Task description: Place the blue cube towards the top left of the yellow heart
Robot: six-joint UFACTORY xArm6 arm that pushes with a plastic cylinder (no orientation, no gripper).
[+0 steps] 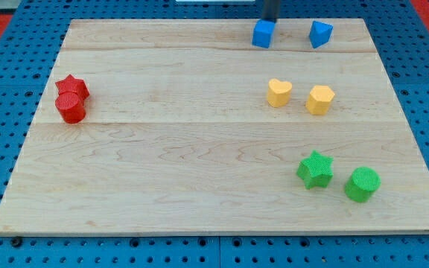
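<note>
Near edge: green star (pixel 315 169) and green cylinder (pixel 362 184), untouched. Mid-board: yellow heart (pixel 278 93). Far edge: blue cube (pixel 263 34), above and slightly left of the heart, so probably nearly done. The tip (pixel 271 20) touches the cube's top; no fingers on this rod.

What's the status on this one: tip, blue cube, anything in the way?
My tip at the view's top edge, just above the blue cube. Cube above and slightly left of the yellow heart. Nothing between them.
</note>
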